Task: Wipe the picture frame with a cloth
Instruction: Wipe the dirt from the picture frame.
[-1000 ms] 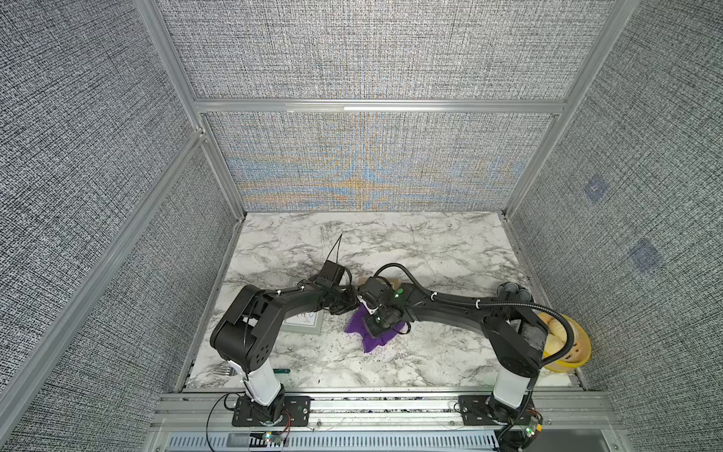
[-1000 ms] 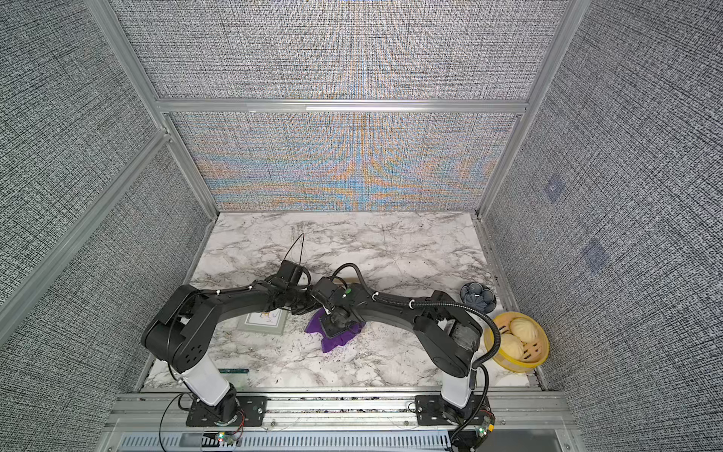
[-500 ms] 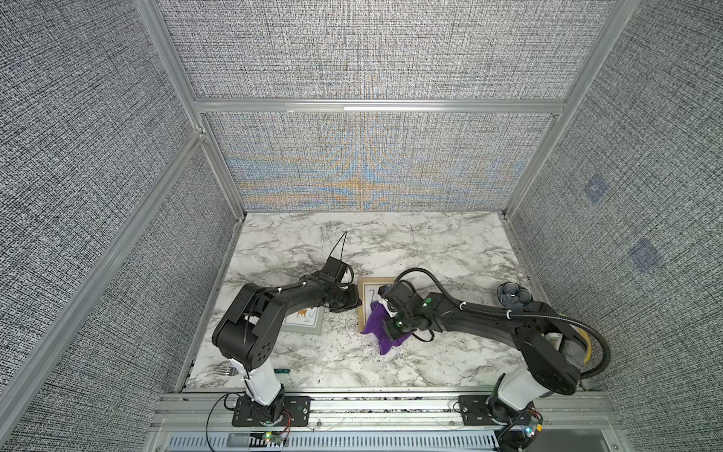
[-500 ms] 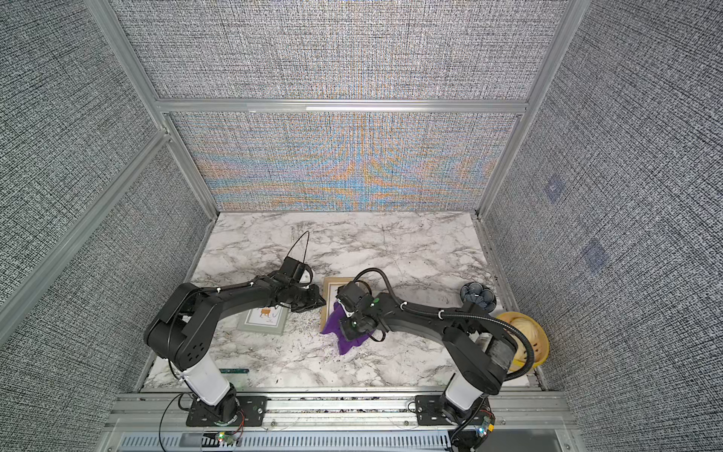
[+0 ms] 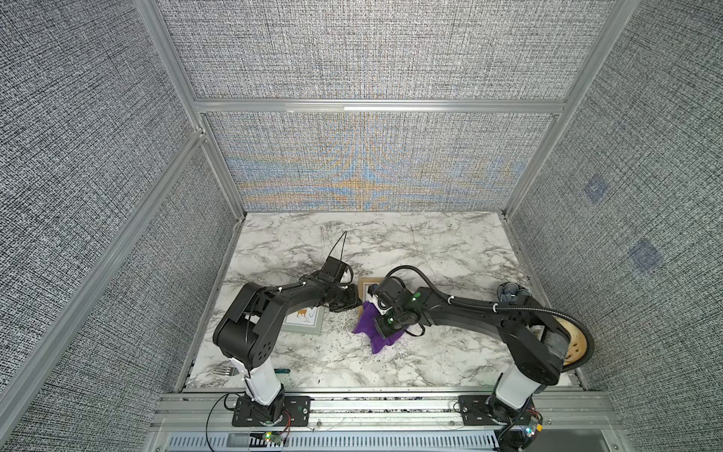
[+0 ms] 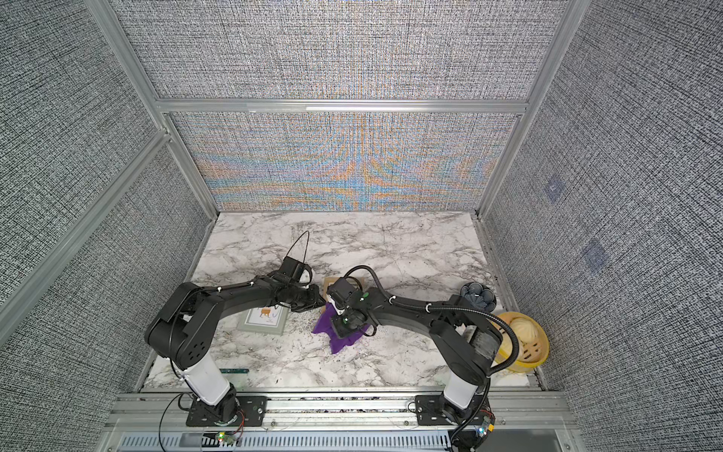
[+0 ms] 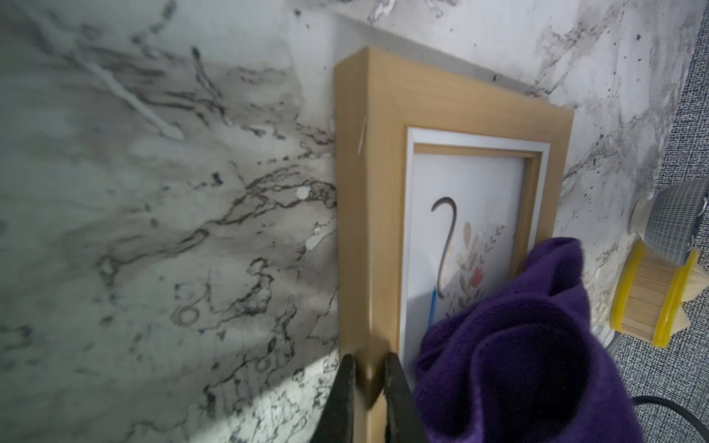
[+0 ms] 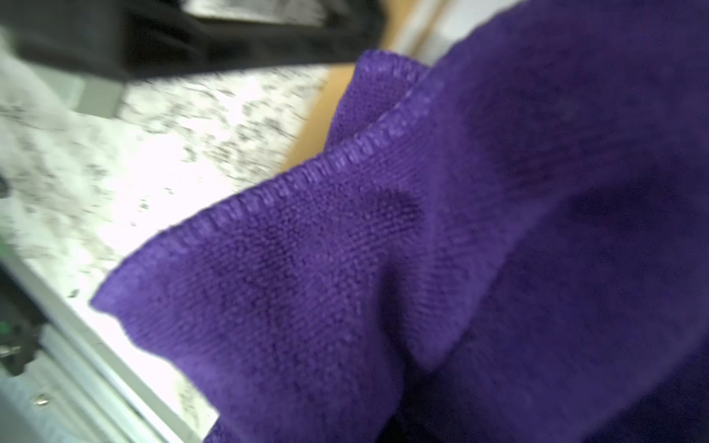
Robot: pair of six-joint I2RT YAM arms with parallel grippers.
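Note:
The picture frame (image 5: 369,282) (image 6: 331,282) is light wood with a white mat and lies flat mid-table. In the left wrist view, the picture frame (image 7: 383,161) has its side rail pinched by my left gripper (image 7: 367,370), which is shut on it. In both top views the left gripper (image 5: 351,303) (image 6: 315,299) sits at the frame's left edge. The purple cloth (image 5: 367,323) (image 6: 325,324) (image 7: 537,364) (image 8: 422,249) drapes over the frame's near end and onto the table. My right gripper (image 5: 381,332) (image 6: 344,328) is shut on the cloth, its fingers buried in it.
A second, grey-green frame (image 5: 303,319) (image 6: 264,319) lies under the left arm. A yellow-rimmed bamboo steamer (image 5: 571,344) (image 6: 524,344) and a dark patterned bowl (image 5: 510,291) (image 6: 475,295) sit at the right edge. A fork (image 5: 227,370) and a teal tool (image 5: 281,370) lie front left.
The right arm has dragged the cloth rightwards and towards the front, uncovering the wooden frame's far half. The left gripper has stayed at the frame's left edge.

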